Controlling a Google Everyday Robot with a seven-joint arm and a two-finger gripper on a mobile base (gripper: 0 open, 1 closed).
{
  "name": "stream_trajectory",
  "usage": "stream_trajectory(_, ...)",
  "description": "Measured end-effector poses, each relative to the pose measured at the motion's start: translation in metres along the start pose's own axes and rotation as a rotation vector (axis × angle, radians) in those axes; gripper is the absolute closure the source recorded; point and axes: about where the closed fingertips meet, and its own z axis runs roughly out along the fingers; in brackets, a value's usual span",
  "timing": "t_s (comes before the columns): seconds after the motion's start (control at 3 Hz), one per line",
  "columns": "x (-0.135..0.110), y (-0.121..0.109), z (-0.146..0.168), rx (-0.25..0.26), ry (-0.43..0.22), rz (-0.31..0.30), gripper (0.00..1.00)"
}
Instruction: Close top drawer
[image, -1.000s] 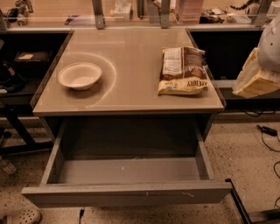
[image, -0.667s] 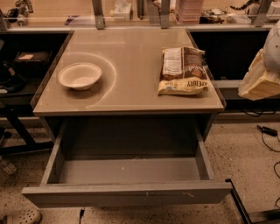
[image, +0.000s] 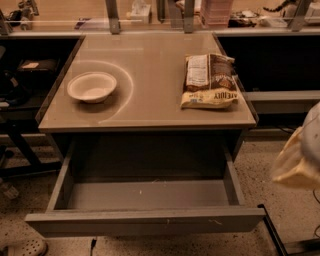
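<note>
top drawer (image: 145, 222): 1, pulled out
bowl (image: 92, 86): 1, tabletop left
snack bag (image: 209, 81): 1, tabletop right
gripper (image: 299, 160): 1, right edge, clear of drawer; grip state can't tell

The robot's arm (image: 314, 122) shows at the right edge of the camera view as a pale, rounded white housing cut off by the border. Below it, at mid-height, the gripper (image: 295, 167) appears as a blurred, cream-coloured mass angled down and leftward, hanging free in the air.

tool (image: 298, 160) dropped lower at rt edge, now near top drawer (image: 145, 221), prev. level w/ tabletop (image: 155, 85)
</note>
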Motion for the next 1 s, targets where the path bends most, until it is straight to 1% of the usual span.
stream_trajectory(0.33, 0.017, 0.057, 0.049, -0.142, 0.021, 0.018, 1.00)
stream_trajectory(0.67, 0.029, 0.072, 0.065, -0.188, 0.046, 0.028, 1.00)
stream_trajectory(1.0, 0.028, 0.072, 0.065, -0.188, 0.046, 0.028, 1.00)
